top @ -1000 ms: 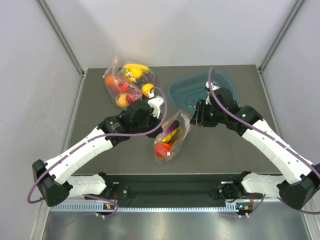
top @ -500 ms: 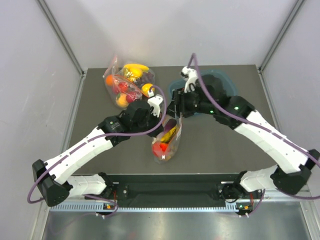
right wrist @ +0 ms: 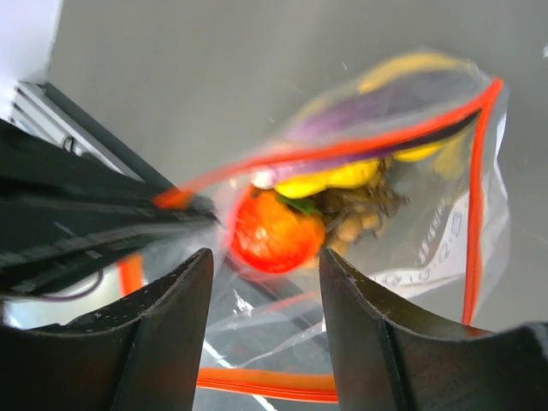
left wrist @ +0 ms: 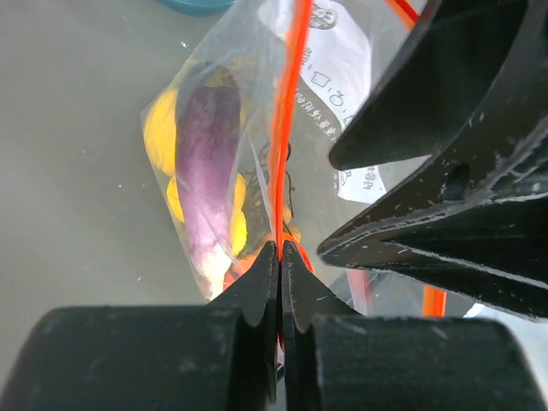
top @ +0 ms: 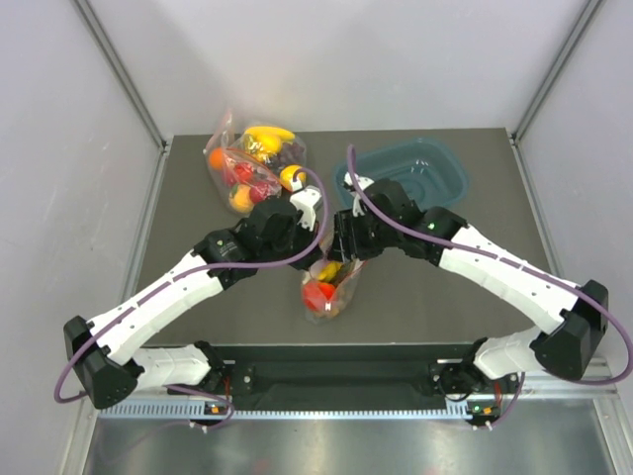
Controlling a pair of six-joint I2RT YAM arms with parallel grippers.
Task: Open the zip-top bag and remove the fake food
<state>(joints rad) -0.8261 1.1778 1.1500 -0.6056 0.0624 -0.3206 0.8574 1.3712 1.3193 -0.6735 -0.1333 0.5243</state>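
Left end effector (left wrist: pixel 280 257) pinching red-orange zip strip (left wrist: pixel 287 128) of zip-top bag (top: pixel 341 292). Right end effector (right wrist: pixel 265 265) spread, close at bag's top edge. Fake food (right wrist: pixel 272 231) inside.

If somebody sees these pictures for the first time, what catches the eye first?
The two arms meeting mid-table over the zip-top bag, its red tomato bright through the plastic. The left gripper pinches the bag's red-orange zip strip, while the right gripper stands open close to it. At far left lies a second bag of fruit.
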